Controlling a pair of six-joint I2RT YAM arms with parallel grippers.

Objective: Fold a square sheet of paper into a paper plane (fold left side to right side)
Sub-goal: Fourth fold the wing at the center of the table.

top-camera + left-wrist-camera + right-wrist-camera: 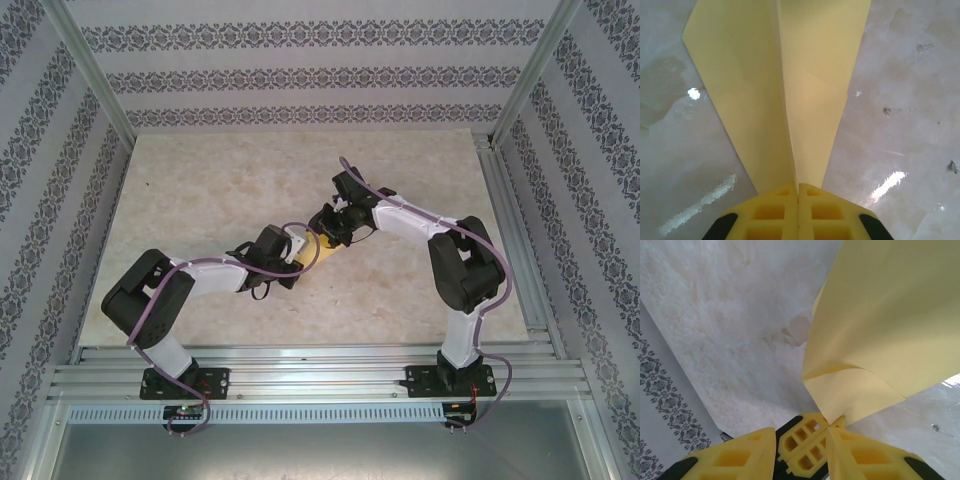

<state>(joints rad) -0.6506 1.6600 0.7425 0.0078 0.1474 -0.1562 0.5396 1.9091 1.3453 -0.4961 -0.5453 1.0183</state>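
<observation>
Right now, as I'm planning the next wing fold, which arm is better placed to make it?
Probably right. The left gripper is shut on the narrow tip of the paper plane, anchoring it; the right gripper hovers near the same end, a corner at its fingers.

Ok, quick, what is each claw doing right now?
Left claw: closed, pinching the paper plane by its narrow tip.
Right claw: a corner of the paper plane reaches its fingertips; partly open, not yet gripping.
</observation>
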